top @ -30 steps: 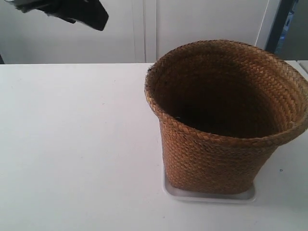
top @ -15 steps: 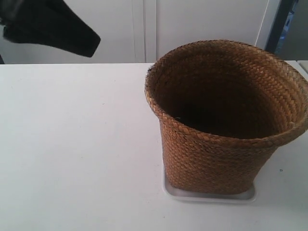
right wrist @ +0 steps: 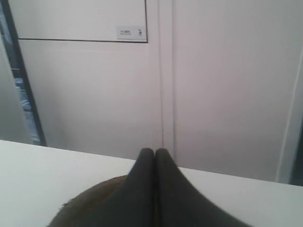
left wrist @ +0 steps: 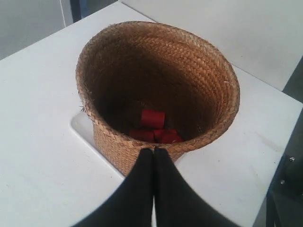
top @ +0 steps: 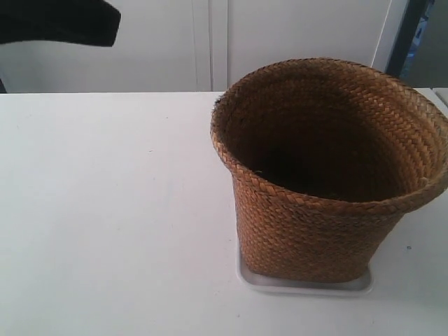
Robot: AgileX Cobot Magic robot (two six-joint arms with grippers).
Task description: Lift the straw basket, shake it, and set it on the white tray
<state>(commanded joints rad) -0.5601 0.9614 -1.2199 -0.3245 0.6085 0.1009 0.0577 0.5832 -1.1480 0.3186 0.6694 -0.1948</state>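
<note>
Item 1. Straw basket (top: 329, 175): brown, woven, with a round flared rim narrowing to a smaller base. It stands upright with its mouth open upward. In the exterior view it is at about 3 to 4 o'clock on the white table (top: 105, 210). Nothing grips it.

Item 2. White tray (top: 301, 283): shallow, with a low rim and rounded corners. It lies flat on the table directly under the basket. The basket's base rests on it, and a thin strip of tray shows around the base at 6 o'clock. The left wrist view shows one more tray corner jutting out beside the basket.

Item 3. Red cylinders (left wrist: 153, 118): a few short pieces lying together on the basket floor. They are seen only in the left wrist view, and the exact count is unclear.

Item 4. Left gripper (left wrist: 154, 150): black fingers pressed together tip to tip with nothing between them. It is low over the table and outside the basket, clear of the weave.

Item 5. Right gripper (right wrist: 154, 151): fingers likewise closed flat against each other and empty. It points toward pale wall panels, with a dim brown edge of the basket below it.

Item 6. Arm at the exterior view's left (top: 56, 21): a dark shape at 10 to 11 o'clock, well apart from the basket. Only part of it is in frame.

Item 7. Small label (right wrist: 131, 32): on the wall panel, text too small to read.
</note>
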